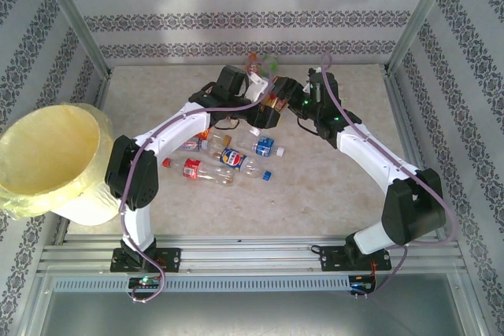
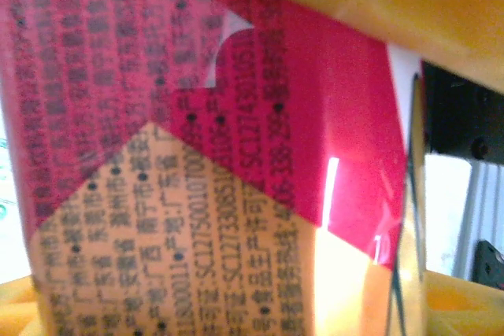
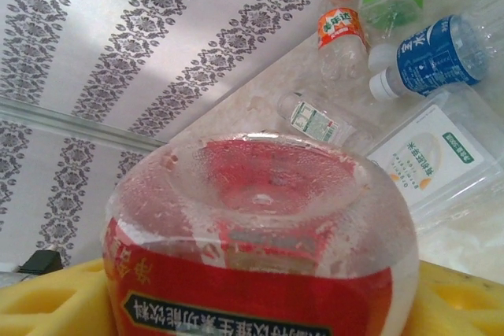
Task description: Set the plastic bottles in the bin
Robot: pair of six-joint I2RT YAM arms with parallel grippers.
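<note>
Top external, left hand (image 1: 260, 108), right hand (image 1: 290, 105) flanking bottle (image 1: 273, 102), grips unclear, near back edge (image 1: 244, 68)

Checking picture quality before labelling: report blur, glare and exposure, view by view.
Top external: pale, washed out, table bottles small and soft. Left wrist: red label too close, print blurred, a white glare streak on it. Right wrist: near bottle's base soft, far bottles sharper.

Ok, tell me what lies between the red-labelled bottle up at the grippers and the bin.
Some loose bottles show on the table between the red-labelled bottle and the bin. The left arm's own link also crosses that line; the other bottles lie nearer the front.
</note>
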